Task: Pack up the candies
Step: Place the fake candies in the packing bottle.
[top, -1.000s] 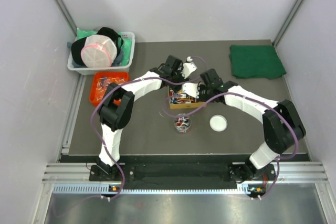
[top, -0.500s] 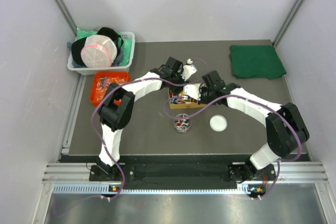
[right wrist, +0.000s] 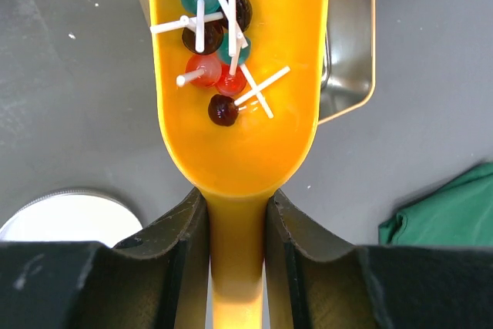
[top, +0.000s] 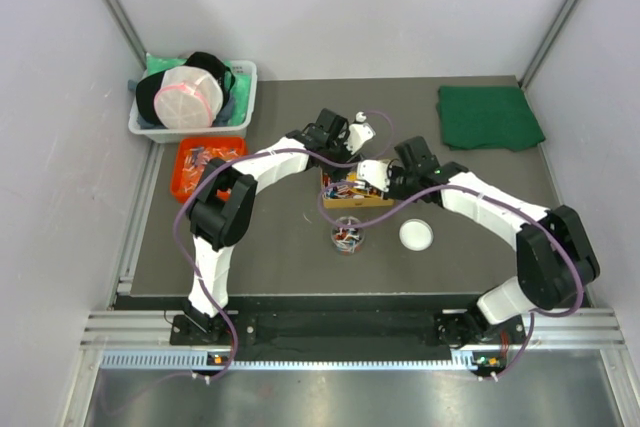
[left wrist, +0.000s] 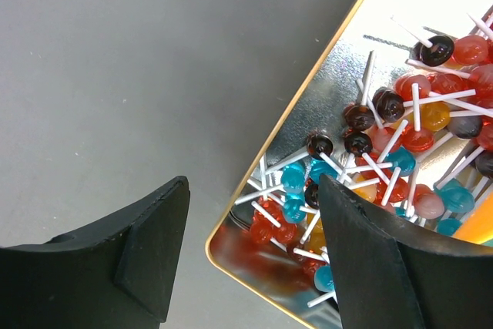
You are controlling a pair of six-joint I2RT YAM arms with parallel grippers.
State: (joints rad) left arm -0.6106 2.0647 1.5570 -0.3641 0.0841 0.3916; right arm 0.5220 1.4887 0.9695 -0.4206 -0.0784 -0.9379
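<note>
I saw the left gripper (left wrist: 254, 261) wide open and empty over the tin (left wrist: 340, 75) corner. Right gripper (right wrist: 237, 230) clamped the scoop (right wrist: 240, 148) handle. A few candies (right wrist: 223, 110) lay in the scoop, most in the tin.

Right gripper (top: 380, 175) slightly farther right

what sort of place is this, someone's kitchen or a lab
Most likely a robotics lab test cell, not a kitchen: plain white wall panels box in a dark grey table, two white-and-black robot arms are mounted along an aluminium rail, and staged props include a gold-rimmed metal tray of lollipops.
</note>
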